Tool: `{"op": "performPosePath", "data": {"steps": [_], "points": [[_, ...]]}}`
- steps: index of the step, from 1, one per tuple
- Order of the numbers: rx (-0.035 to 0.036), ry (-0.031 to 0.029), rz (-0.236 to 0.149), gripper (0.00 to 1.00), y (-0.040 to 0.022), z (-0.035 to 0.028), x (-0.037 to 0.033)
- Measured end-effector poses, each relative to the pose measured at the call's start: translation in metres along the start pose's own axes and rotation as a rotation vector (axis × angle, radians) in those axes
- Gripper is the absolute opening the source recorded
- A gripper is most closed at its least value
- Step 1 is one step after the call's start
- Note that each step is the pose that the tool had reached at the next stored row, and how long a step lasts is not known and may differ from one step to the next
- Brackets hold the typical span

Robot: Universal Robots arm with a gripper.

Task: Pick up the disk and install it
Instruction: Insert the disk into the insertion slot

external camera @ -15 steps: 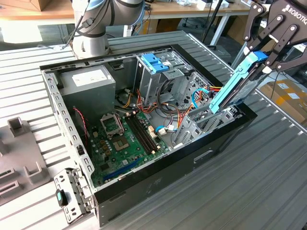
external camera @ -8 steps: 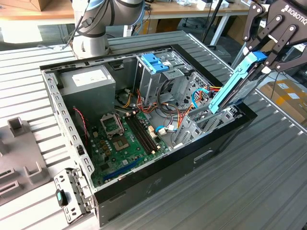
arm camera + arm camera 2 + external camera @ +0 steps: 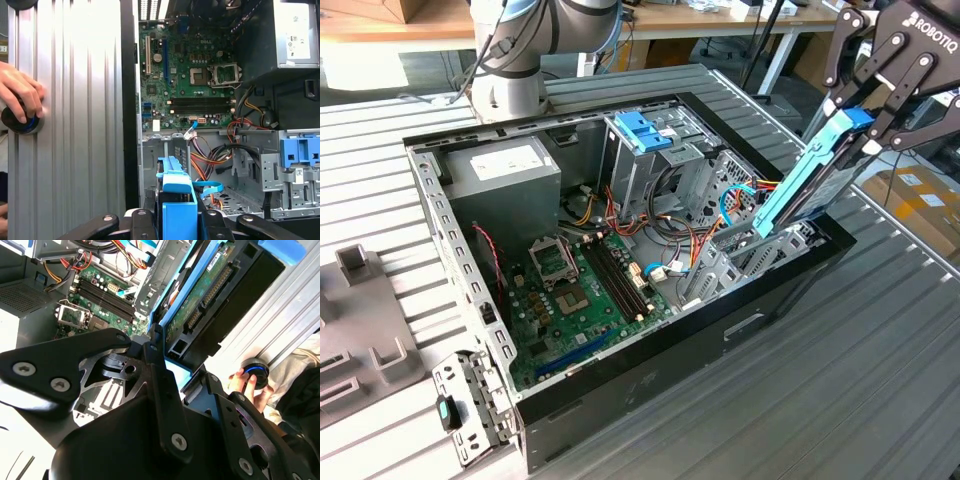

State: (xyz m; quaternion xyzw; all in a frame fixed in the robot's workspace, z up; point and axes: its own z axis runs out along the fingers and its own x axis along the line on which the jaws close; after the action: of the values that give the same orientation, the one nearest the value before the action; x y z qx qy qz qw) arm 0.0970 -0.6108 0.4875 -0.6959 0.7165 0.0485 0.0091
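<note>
The disk (image 3: 807,182) is a flat drive with blue side rails, and my gripper (image 3: 865,122) is shut on its upper end at the exterior view's right. It hangs steeply tilted, its lower end down at the metal bay (image 3: 745,250) inside the open computer case (image 3: 650,370). In the second wrist view the disk's green circuit-board underside (image 3: 200,307) faces the camera between my black fingers (image 3: 156,352). The first wrist view looks along the disk's blue rail (image 3: 175,197) toward the motherboard (image 3: 192,85).
A grey power-supply box (image 3: 505,180) and a drive cage with a blue handle (image 3: 642,130) stand in the case. Loose cables (image 3: 670,240) lie near the bay. A person's hand (image 3: 20,95) rests on a round black knob (image 3: 22,124) on the slatted table (image 3: 75,125).
</note>
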Motion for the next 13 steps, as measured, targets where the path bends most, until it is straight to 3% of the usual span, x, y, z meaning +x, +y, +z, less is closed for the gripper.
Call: {"op": "performPosePath", "data": {"steps": [13], "points": [[0.0000, 0.0000, 0.000, 0.37, 0.0026, 0.0026, -0.0007]]}}
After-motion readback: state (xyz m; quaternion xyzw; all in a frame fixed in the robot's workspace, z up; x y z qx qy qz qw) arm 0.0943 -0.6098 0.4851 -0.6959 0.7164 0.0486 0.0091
